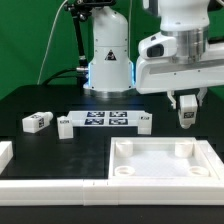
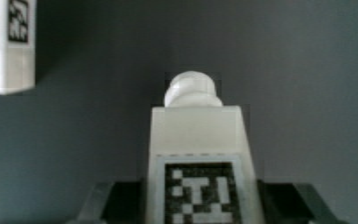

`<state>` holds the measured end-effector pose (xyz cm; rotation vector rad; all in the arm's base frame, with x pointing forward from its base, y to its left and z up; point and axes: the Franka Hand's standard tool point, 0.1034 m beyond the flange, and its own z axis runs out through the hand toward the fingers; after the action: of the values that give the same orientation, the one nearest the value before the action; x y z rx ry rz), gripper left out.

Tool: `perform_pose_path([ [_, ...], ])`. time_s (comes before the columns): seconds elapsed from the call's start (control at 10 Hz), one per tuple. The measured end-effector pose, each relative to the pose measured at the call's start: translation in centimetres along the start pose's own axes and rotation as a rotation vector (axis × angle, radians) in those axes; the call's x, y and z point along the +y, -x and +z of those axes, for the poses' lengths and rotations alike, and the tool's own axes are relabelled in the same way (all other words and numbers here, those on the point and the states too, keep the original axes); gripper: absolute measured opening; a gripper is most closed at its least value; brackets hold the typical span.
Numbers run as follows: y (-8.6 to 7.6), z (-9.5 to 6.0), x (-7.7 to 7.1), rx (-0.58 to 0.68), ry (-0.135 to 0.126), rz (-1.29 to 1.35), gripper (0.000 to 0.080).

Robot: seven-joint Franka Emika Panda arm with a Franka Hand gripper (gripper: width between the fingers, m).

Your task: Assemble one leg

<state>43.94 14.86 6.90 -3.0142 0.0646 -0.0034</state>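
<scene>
In the exterior view, the gripper (image 1: 187, 107) hangs at the exterior view's right. Its fingers are clamped on the leg (image 1: 187, 116) from both sides. The leg is upright and seems clear of the black table (image 1: 60, 150), just beyond the far rim of the tray (image 1: 128, 172), near the tray's corner on that side. The marker board (image 1: 105, 120) lies mid-table, toward the exterior view's left of the leg. One loose block (image 1: 143, 123) sits just beside the board's end nearer the leg, a second block (image 1: 65, 127) just beside the other end, and a third block (image 1: 38, 122) lies further out.

In the wrist view, the leg (image 2: 201, 135) fills the middle, with its tag (image 2: 201, 190) facing the camera. A rounded peg (image 2: 192, 88) sticks out of the end away from the tag. Dark fingers (image 2: 119, 200) press against both sides of the tagged end. Behind it the table is dark and blurred. A white tagged piece (image 2: 5, 50) lies well apart from the leg; I cannot tell which part it is.
</scene>
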Motion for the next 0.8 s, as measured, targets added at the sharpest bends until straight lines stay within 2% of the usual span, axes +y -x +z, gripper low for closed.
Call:
perform_pose_path([
  [0.3,-2.5,-1.7,0.4,0.177,-0.017,0.012,0.029],
  [0.4,-1.7,-2.1,0.1,0.122,-0.011,0.036,0.029],
  [0.5,-1.9,-3.2,-0.4,0.128,-0.013,0.041,0.029],
  [0.8,-2.3,-3.4,-0.6,0.15,-0.019,0.032,0.029],
])
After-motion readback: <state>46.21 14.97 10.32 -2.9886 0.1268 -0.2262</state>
